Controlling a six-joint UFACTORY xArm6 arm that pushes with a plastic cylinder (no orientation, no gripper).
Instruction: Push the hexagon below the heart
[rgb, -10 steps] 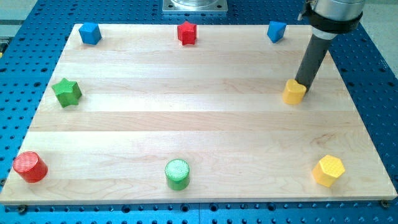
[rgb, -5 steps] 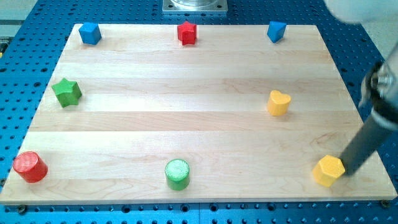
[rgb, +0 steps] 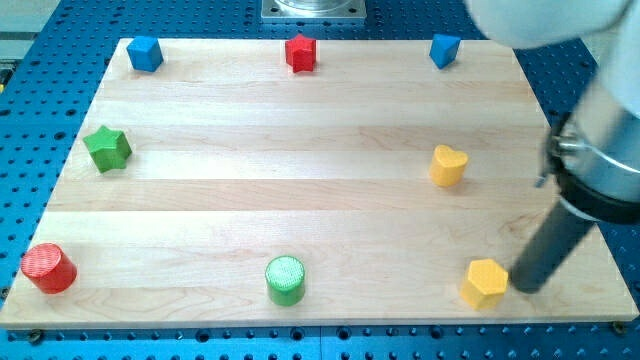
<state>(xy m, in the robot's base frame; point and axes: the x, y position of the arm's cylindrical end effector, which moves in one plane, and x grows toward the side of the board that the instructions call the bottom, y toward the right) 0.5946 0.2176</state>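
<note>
Yellow hexagon (rgb: 485, 282) | below-right of yellow heart (rgb: 448, 165) | my tip (rgb: 516, 288) touching its right (contact partly hidden)

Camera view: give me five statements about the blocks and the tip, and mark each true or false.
1. My tip is at the view's right side of the yellow hexagon. True.
2. The yellow hexagon lies above the yellow heart. False: it lies below it, slightly to the view's right.
3. The green cylinder sits near the view's bottom edge of the board. True.
4. The green star touches the red cylinder. False: they are well apart.
5. Three blocks stand along the view's top edge. True: a blue block, a red block and another blue block.
</note>
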